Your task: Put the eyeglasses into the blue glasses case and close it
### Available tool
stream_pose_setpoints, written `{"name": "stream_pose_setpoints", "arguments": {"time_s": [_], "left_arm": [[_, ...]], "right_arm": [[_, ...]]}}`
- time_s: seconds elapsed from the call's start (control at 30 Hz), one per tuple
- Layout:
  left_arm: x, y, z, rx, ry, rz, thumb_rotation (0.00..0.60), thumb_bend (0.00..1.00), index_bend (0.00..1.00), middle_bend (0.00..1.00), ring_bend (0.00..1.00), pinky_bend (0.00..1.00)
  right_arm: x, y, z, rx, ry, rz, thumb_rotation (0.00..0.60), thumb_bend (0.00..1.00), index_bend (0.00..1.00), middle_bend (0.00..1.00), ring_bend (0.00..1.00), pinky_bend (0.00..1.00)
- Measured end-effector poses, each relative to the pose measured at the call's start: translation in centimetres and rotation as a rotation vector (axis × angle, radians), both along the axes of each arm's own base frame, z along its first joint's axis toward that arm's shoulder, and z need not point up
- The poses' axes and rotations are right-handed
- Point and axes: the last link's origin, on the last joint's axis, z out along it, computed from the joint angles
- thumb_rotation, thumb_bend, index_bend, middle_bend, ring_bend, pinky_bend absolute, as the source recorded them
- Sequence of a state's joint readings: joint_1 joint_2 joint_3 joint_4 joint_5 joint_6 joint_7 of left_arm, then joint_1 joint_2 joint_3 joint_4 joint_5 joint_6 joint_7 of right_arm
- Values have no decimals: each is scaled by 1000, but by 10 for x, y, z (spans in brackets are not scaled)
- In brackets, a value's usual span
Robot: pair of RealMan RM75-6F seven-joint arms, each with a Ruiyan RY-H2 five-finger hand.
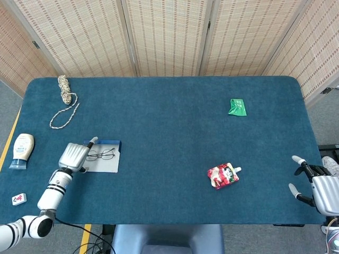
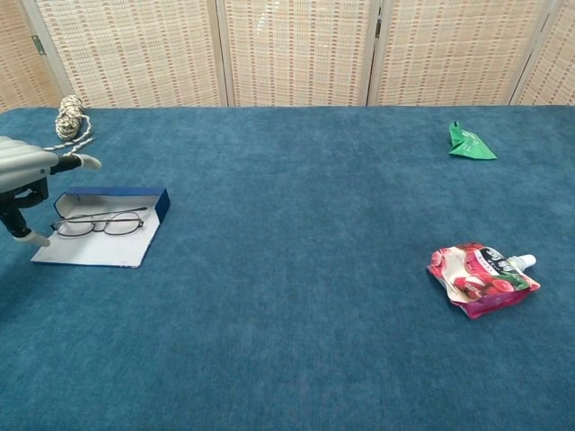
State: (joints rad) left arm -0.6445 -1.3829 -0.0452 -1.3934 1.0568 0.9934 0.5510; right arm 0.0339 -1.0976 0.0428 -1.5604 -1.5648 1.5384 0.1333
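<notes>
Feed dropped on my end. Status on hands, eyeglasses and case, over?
Left hand open beside the case, holding nothing; right hand open at table edge. Eyeglasses lie in the open blue glasses case; lid not closed. Nothing blocking.

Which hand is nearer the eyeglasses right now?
Left. The left hand sits open just beside the eyeglasses, which lie in the open blue glasses case. The right hand is off the table's far right edge.
</notes>
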Motion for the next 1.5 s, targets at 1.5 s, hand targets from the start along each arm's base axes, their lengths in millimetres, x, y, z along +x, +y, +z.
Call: {"name": "stream_pose_setpoints", "arguments": {"time_s": [1.5], "left_arm": [[19, 78, -40, 84, 11, 46, 600, 172, 52, 922, 935, 998]], "right_arm": [[-2, 0, 2, -6, 6, -16, 600, 293, 168, 465, 382, 296]]}}
